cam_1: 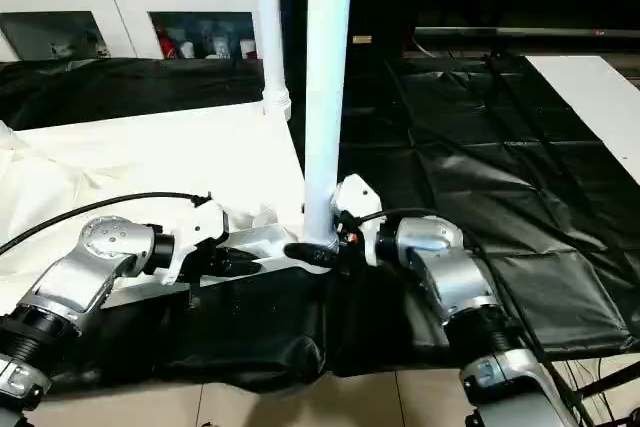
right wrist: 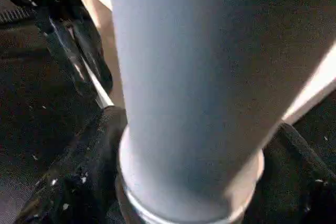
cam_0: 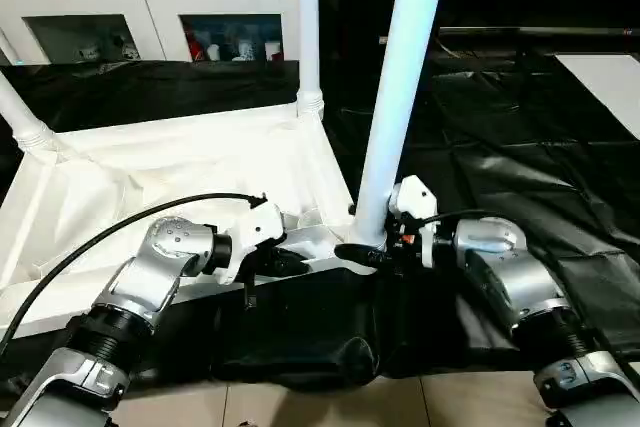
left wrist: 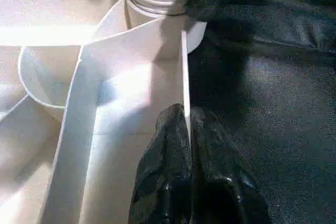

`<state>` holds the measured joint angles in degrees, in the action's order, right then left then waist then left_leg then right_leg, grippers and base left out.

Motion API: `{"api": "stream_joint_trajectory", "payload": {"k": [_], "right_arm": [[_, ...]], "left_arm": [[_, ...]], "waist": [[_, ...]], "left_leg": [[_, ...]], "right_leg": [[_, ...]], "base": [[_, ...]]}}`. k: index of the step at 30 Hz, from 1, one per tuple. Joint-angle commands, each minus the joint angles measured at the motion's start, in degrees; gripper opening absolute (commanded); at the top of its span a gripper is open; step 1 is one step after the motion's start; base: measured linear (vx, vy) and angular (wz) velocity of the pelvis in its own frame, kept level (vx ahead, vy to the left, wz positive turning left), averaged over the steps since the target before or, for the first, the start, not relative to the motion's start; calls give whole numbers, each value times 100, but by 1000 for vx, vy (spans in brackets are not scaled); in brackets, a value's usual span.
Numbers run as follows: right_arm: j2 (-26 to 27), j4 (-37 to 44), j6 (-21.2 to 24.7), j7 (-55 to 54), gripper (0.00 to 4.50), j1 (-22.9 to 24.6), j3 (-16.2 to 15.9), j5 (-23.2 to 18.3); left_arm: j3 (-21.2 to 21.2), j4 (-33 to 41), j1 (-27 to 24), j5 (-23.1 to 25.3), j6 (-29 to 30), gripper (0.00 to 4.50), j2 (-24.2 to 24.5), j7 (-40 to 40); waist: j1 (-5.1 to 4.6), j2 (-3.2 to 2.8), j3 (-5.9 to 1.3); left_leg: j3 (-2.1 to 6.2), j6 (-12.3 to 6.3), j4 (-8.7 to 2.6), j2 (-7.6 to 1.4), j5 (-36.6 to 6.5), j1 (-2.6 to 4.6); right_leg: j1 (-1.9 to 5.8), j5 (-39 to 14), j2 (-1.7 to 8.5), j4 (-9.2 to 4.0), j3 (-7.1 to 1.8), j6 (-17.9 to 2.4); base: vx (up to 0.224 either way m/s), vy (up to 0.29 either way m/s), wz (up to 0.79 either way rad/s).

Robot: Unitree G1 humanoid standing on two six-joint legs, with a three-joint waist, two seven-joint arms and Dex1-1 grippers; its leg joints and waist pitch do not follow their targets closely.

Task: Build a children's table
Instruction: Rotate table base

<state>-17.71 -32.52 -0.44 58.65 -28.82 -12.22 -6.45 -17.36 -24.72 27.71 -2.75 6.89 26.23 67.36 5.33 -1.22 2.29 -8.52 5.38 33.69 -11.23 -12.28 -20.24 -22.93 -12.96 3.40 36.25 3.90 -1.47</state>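
The white tabletop (cam_0: 150,177) lies upside down on a black sheet. Three white legs stand upright in its corner sockets: a near one (cam_0: 400,97), a far one (cam_0: 308,27) and one at the far left (cam_0: 20,112). My left gripper (cam_0: 290,265) is shut on the tabletop's thin near rim (left wrist: 185,77), one black finger (left wrist: 168,150) on each side of it, just short of the near corner socket. My right gripper (cam_0: 372,247) clasps the foot of the near leg (right wrist: 199,77), with a finger (right wrist: 79,177) pressed against each side above the socket.
A black sheet (cam_0: 520,147) covers the floor under and to the right of the tabletop. A white cabinet (cam_0: 150,7) with glass doors stands behind. A white panel (cam_0: 610,77) lies at the far right. Bare floor tiles (cam_0: 330,407) show at the near edge.
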Motion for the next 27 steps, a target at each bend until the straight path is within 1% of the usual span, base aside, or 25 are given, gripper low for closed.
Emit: {"api": "stream_joint_trajectory", "payload": {"k": [1, 3, 4, 5, 9, 11, 12, 17, 22, 23, 24, 25, 27], "right_arm": [[73, -250, -317, -208, 356, -7, -22, 143], [88, -287, -363, -233, 356, -5, -31, 155], [104, -323, -398, -236, 356, -7, -27, 144], [124, -360, -387, -192, 356, -11, -11, 96], [205, -497, -505, -133, 356, -49, 116, -5], [230, -529, -479, -79, 356, -72, 174, -77], [237, -569, -495, -72, 356, -94, 184, -87], [273, -726, -542, -35, 356, -165, 213, -107], [303, -857, -565, 0, 356, -210, 235, -110], [308, -881, -578, -15, 335, -219, 244, -112], [308, -881, -578, -15, 325, -219, 244, -112], [341, -940, -578, 14, 325, -241, 282, -154], [358, -994, -611, 17, 300, -259, 297, -148]], "left_arm": [[100, -93, 118, -113, -219, 0, -41, 51], [102, -117, 125, -104, -236, 0, -40, 40], [101, -153, 147, -94, -249, 0, -41, 39], [102, -187, 169, -85, -262, 0, -45, 34], [98, -245, 208, -66, -294, 0, -45, 63], [105, -261, 216, -70, -299, 0, -51, 69], [108, -278, 222, -71, -314, 0, -54, 71], [105, -322, 237, -72, -326, 0, -44, 99], [105, -380, 254, -65, -345, 0, -30, 126], [107, -382, 254, -66, -343, 0, -30, 126], [107, -382, 254, -66, -343, 0, -30, 126], [109, -387, 252, -69, -340, 0, -26, 131], [111, -396, 248, -67, -351, 0, -23, 133]], "waist": [[3, 18, -353], [-3, 14, -351], [-1, -11, -347], [-8, 1, -343], [-6, -2, -332], [-6, -6, -334], [-9, 1, -335], [-3, -1, -345], [1, 7, -345], [-1, 7, -343], [2, 5, -340], [3, 3, -343], [8, -3, -340]], "left_leg": [[-23, -479, -296, -154, 27, -42], [-27, -458, -301, -153, -63, -39], [-21, -446, -305, -158, -75, -40], [-25, -453, -304, -157, -105, -41], [-28, -421, -308, -167, -245, -38], [-28, -418, -310, -172, -280, -35], [-29, -424, -308, -170, -273, -41], [-31, -462, -293, -167, -165, -42], [-33, -472, -295, -169, -176, -46], [-33, -469, -295, -166, -188, -44], [-34, -466, -298, -169, -201, -40], [-36, -460, -295, -169, -203, -41], [-35, -459, -297, -175, -208, -42]], "right_leg": [[416, 845, 436, -316, -297, -1480], [418, 716, 444, -329, -298, -1480], [419, 681, 437, -324, -296, -1475], [418, 657, 431, -330, -298, -1464], [407, 446, 436, -344, -301, -1466], [409, 410, 439, -343, -302, -1466], [410, 420, 438, -342, -303, -1466], [406, 579, 433, -322, -298, -1504], [406, 496, 438, -323, -295, -1497], [403, 458, 435, -327, -293, -1497], [399, 432, 436, -330, -293, -1493], [403, 426, 439, -328, -297, -1489], [397, 428, 443, -327, -296, -1498]], "base": [[0, 0, 0], [0, 0, 0], [0, 0, 0], [0, 0, 0], [0, 0, 0], [0, 0, 0], [0, 0, 0], [0, 0, 0], [0, 0, 0], [0, 0, 0], [0, 0, 0], [0, 0, 0], [0, 0, 0]]}}
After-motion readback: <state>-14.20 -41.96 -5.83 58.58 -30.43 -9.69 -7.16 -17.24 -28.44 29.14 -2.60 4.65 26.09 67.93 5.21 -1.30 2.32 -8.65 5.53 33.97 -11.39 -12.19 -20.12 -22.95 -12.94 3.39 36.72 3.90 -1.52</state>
